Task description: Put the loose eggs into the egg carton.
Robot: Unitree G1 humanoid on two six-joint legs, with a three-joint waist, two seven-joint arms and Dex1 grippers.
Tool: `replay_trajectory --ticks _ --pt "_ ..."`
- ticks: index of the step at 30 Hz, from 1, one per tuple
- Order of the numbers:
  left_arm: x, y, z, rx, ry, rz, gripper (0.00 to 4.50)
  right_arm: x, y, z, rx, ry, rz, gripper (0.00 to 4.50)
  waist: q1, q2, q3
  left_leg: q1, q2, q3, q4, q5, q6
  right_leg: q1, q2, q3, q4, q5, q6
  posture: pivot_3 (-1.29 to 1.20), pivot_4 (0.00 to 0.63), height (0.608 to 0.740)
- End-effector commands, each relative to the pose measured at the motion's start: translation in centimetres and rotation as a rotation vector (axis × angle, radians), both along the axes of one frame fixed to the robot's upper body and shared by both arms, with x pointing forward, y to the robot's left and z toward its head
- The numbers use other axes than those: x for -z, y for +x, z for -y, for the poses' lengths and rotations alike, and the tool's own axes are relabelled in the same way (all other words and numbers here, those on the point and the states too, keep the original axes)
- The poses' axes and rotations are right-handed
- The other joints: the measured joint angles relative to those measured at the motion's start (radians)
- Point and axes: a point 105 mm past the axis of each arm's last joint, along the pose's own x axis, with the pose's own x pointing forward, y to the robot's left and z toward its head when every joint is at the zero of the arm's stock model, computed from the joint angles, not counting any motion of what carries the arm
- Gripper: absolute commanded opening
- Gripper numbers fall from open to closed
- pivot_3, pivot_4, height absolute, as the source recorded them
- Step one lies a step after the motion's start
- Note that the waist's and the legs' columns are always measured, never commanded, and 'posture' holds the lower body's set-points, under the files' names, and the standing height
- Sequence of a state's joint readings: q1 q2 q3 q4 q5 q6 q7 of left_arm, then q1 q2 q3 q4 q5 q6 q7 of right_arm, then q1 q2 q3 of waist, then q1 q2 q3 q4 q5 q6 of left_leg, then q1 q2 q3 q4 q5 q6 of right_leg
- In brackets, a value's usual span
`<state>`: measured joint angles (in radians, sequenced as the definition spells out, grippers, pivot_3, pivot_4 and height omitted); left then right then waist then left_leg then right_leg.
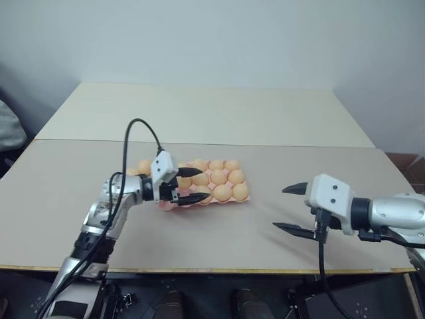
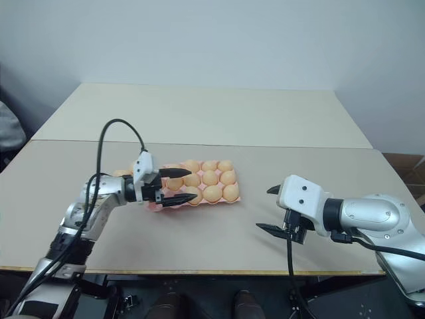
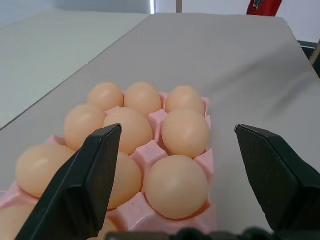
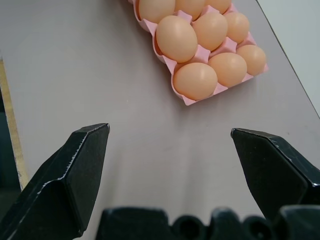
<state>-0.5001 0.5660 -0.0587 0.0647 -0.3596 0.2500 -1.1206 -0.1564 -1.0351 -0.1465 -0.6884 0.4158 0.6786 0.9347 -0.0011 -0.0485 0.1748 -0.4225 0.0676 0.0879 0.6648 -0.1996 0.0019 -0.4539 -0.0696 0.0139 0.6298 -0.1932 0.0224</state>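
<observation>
Egg carton [image 4: 186,98] holding several eggs [image 4: 195,80], left tool [image 1: 191,185] part open, right tool [image 1: 287,208] wide

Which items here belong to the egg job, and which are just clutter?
Job: egg carton, eggs seated in its cups, loose egg beside the carton's far-left end, left gripper part open over the carton.
Clutter: red object past the table's edge.

I see smooth, slightly glossy eggs [image 3: 176,186] in a matt pink moulded carton [image 3: 151,154]. The worktop [image 1: 219,236] looks matt beige; tool fingers [image 4: 70,175] are matt black plastic.
</observation>
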Motion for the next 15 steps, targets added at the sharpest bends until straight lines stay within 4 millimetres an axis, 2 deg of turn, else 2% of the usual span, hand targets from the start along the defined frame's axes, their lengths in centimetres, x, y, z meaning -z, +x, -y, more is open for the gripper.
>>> replay_trajectory --ticks 1,4,10,15 --pt "-2.0 -1.0 -2.5 -0.08 -0.02 0.063 3.96 -1.2 0.3 -0.1 -0.035 -0.016 0.054 4.5 -0.006 0.0 0.0 0.0 0.0 0.0 0.0 0.0 0.0 0.0 0.0 0.0 0.0 0.0 0.0 0.0 0.15 0.74" --pt "-2.3 -2.2 -4.9 -0.167 -0.002 0.072 3.96 -1.3 0.5 -0.2 -0.055 -0.018 0.053 4.5 -0.012 0.0 0.0 0.0 0.0 0.0 0.0 0.0 0.0 0.0 0.0 0.0 0.0 0.0 0.001 0.0 0.15 0.74" --pt "-2.7 -5.0 -12.3 -0.486 0.073 0.051 3.96 -1.4 1.2 -0.5 -0.115 -0.017 0.039 4.5 -0.015 0.0 0.0 0.001 0.001 0.0 0.0 0.0 0.0 -0.001 0.0 0.0 0.0 -0.002 -0.001 0.0 0.15 0.74" --pt "-3.7 -8.1 -15.9 -0.656 0.108 0.057 3.96 -1.5 1.8 -0.2 -0.145 -0.031 0.025 4.5 -0.01 0.0 0.0 0.0 0.001 0.002 0.0 0.0 0.0 -0.001 -0.002 -0.001 0.0 -0.004 -0.005 0.0 0.15 0.74"
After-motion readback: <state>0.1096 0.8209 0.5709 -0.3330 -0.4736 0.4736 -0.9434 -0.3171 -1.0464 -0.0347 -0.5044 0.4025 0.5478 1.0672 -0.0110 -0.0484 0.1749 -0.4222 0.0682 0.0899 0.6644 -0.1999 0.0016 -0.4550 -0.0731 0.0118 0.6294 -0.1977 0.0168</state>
